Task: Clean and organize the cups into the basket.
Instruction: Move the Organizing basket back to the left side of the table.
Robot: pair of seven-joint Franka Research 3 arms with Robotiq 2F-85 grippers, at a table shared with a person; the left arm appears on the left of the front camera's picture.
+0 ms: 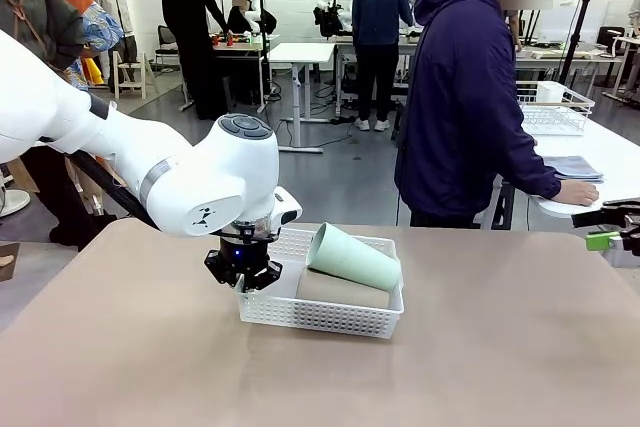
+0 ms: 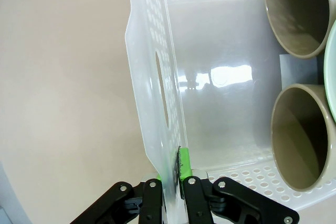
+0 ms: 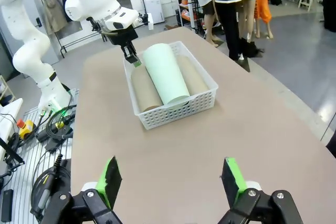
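1. Where the three tapered cups lie, they lie on their sides inside the shallow white perforated plastic basket (image 1: 322, 312): two tan-brown matte cups (image 3: 143, 88) flat on its floor, side by side, and the pale mint green cup (image 3: 165, 73) resting on top of them, over the gap between the pair.
2. Seen from the front, the mint cup tilts, its open mouth raised toward my left end of the basket, its base down near the far right corner.
3. My left wrist camera looks into the two tan mouths (image 2: 302, 137), which face the bare half of the basket floor.
4. The basket sits on the tan tabletop (image 1: 120, 347), roughly at its middle, its long side running across in front of me.
5. My left gripper (image 2: 173, 174) is clenched on the basket's short end wall, beside the handle cutout (image 2: 161, 88): one green pad inside the wall, the other outside, the thin plastic pinched between them.
6. My right gripper (image 3: 170, 178) hangs above bare table well apart from the basket, its green-padded fingers spread wide with nothing between them.
7. A person in a dark blue hoodie (image 1: 460, 97) stands at the far edge, one hand (image 1: 578, 191) resting on a neighbouring white table (image 1: 610, 157).
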